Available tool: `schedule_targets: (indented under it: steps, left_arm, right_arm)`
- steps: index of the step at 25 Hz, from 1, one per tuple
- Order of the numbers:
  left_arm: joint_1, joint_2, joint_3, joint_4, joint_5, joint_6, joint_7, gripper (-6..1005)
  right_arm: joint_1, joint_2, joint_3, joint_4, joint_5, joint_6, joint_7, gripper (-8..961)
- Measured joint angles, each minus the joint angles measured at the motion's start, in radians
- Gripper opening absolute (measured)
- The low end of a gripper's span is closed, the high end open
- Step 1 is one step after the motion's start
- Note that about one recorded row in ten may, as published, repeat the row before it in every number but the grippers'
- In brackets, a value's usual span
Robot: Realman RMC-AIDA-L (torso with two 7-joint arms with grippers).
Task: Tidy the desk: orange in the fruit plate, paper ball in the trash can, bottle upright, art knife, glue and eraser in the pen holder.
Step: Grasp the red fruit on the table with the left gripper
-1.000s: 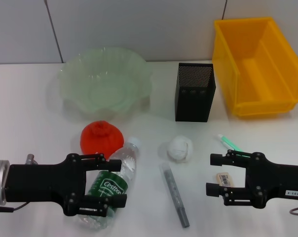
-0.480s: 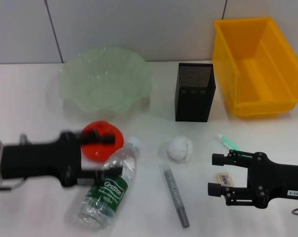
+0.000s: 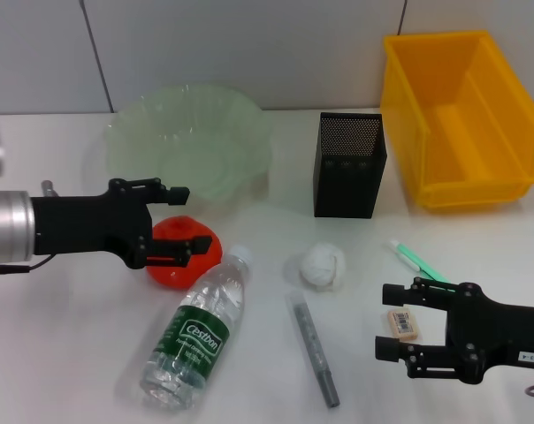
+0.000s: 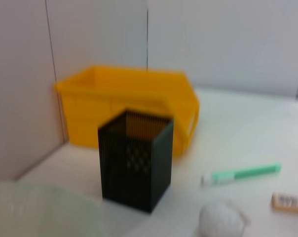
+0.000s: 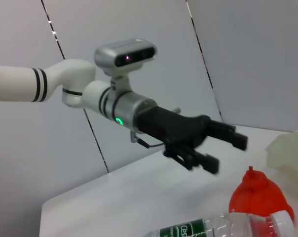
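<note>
The red-orange orange [image 3: 193, 265] sits in front of the pale green fruit plate [image 3: 192, 141]. My left gripper [image 3: 194, 221] hovers open just above it, one finger crossing its top; the right wrist view shows the left gripper [image 5: 228, 153] over the orange [image 5: 257, 197]. The bottle [image 3: 196, 331] lies on its side. The paper ball [image 3: 324, 265], grey art knife [image 3: 313, 349] and green glue [image 3: 413, 256] lie mid-table. My right gripper [image 3: 384, 320] is open high above the eraser [image 3: 402, 322]. Behind stand the black pen holder [image 3: 348, 163] and the yellow trash can [image 3: 461, 115].
A grey wall runs behind the white table. The left wrist view shows the pen holder [image 4: 136, 165], trash can [image 4: 129, 103], glue [image 4: 240, 174], eraser [image 4: 286, 201] and paper ball [image 4: 220, 219]. The bottle [image 5: 223, 228] lies close to the orange.
My left gripper left the bottle and moved back to the orange. My right gripper shifted slightly toward the table's near edge, above the eraser.
</note>
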Motion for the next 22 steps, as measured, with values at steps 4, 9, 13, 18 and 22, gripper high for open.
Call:
schedule_targets:
  steps: [4,9,13,18,22]
  left_arm:
    - [-0.035,-0.030,0.012,0.010,0.143,-0.121,0.000,780]
    - [-0.040,-0.047,0.021,0.010,0.181,-0.241,0.007,775]
    - [-0.039,-0.052,0.033,0.007,0.194,-0.281,0.008,771]
    - [-0.038,-0.054,0.037,0.002,0.196,-0.297,0.006,766]
    - [-0.038,-0.054,0.038,-0.004,0.196,-0.297,0.001,762]
  right_arm:
    - [-0.006,0.000,0.000,-0.001,0.001,-0.001,0.000,796]
    - [-0.009,0.002,0.000,0.000,0.002,-0.002,0.000,796]
    - [-0.009,0.002,0.000,0.000,0.003,-0.002,0.000,796]
    - [-0.008,0.002,0.000,0.000,0.003,-0.002,0.000,796]
    - [-0.006,0.002,0.000,0.000,0.003,-0.002,-0.001,796]
